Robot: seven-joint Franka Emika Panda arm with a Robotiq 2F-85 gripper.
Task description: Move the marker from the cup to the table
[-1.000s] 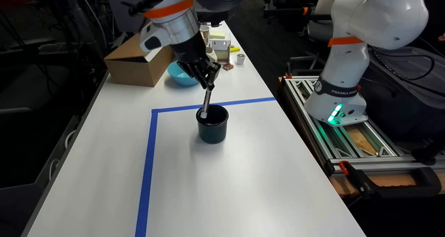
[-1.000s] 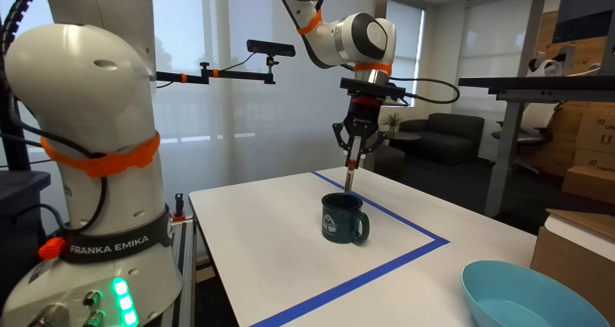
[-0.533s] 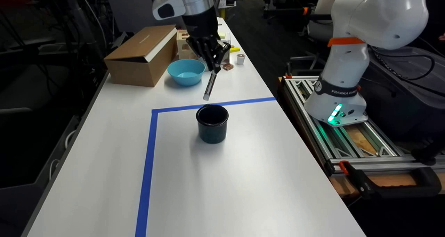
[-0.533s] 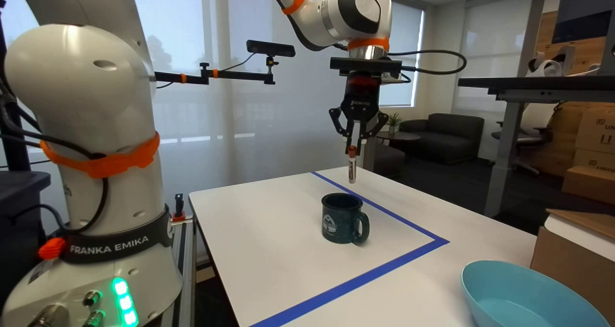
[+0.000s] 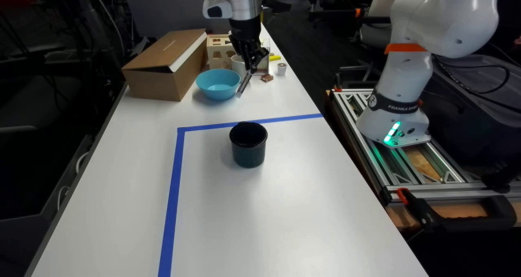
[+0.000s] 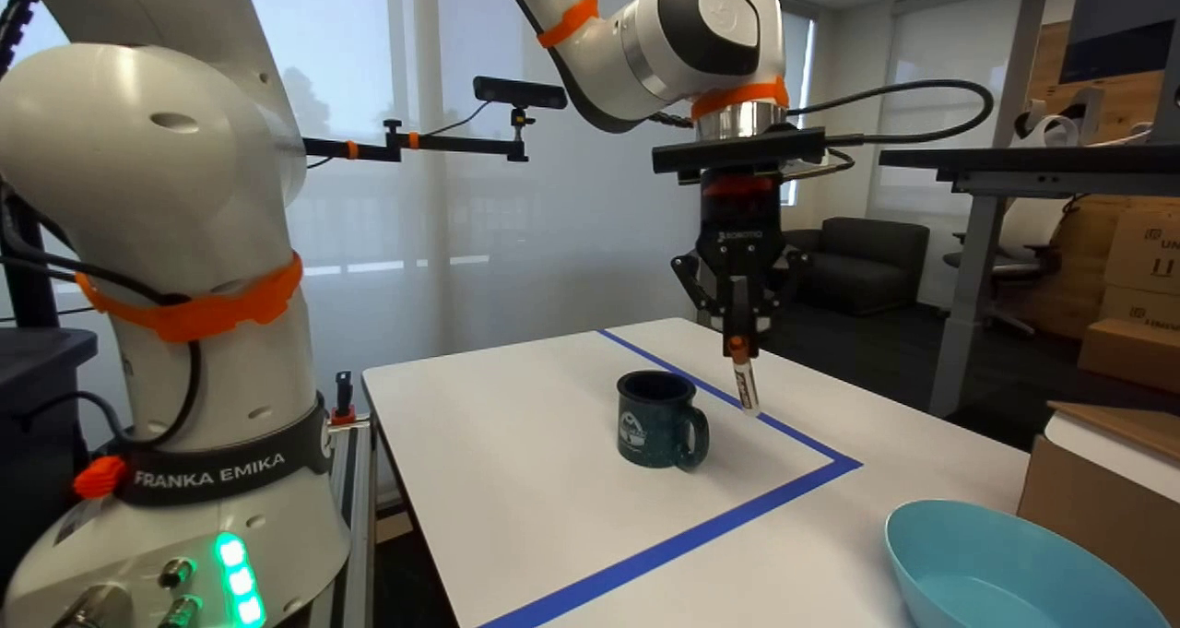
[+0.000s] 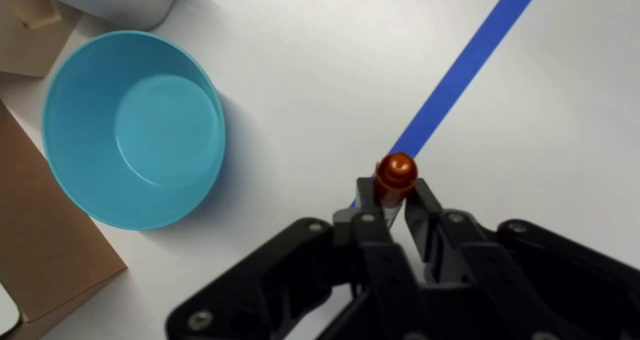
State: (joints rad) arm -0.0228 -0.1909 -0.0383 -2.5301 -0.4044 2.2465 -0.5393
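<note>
My gripper (image 5: 252, 67) is shut on the marker (image 5: 244, 85), holding it by its reddish-brown cap end. The marker's white body hangs down, slightly tilted, above the white table (image 5: 268, 228). In an exterior view the gripper (image 6: 740, 342) and marker (image 6: 746, 390) are beside the cup, on its handle side. The dark green-black cup (image 5: 248, 153) stands upright inside the blue tape; it also shows in an exterior view (image 6: 650, 434) with its handle. In the wrist view the marker's cap (image 7: 396, 170) sits between the fingertips (image 7: 392, 195). The cup is out of the wrist view.
A light-blue bowl (image 5: 218, 84) stands near the marker; the wrist view shows it too (image 7: 135, 130). A cardboard box (image 5: 165, 67), a white mug (image 5: 238, 64), a wooden block box (image 5: 220, 51) and a small white pod (image 5: 281, 68) are at the far end.
The gripper has lifted the marker out of the cup and carried it away, past the blue tape toward the bowl's end, then come lower. The cup has not moved.
</note>
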